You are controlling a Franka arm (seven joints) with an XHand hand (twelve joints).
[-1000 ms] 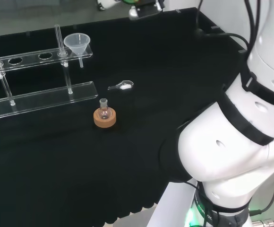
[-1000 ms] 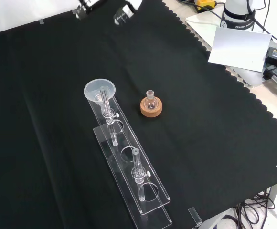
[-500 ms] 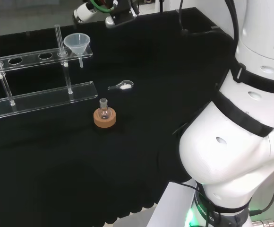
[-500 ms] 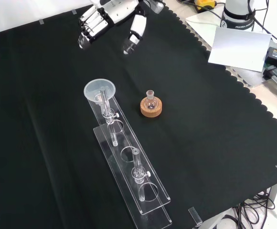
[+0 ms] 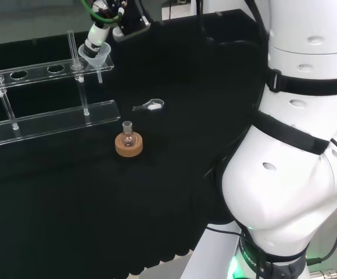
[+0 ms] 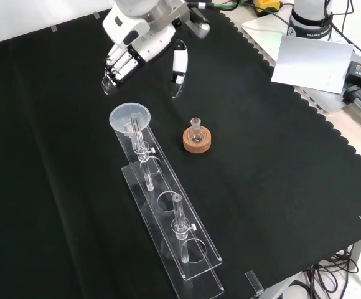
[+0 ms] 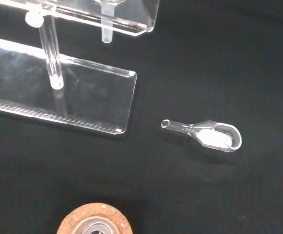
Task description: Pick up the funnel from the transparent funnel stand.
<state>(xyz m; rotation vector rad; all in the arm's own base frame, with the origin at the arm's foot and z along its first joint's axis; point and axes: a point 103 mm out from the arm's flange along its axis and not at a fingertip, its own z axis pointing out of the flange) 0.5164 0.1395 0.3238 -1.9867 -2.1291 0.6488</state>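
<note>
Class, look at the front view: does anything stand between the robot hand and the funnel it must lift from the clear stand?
Nothing visible does. The robot hand hangs open above the black cloth just beyond the funnel, which sits at the far end of the transparent stand. The flask on its cork ring stands off to the side.

Front view: hand [image 6: 144, 38] comes in from the top, fingers [image 6: 117, 70] relaxed and spread, thumb apart, holding nothing. It hovers just above and beyond the funnel [image 6: 131, 118], not touching. Funnel sits in the far end of the transparent funnel stand [image 6: 168, 218] (two upright posts). Small flask [image 6: 196, 129] on cork ring [image 6: 196, 141] just right of the funnel. Black-cloth worktop [image 6: 280, 187].
</note>
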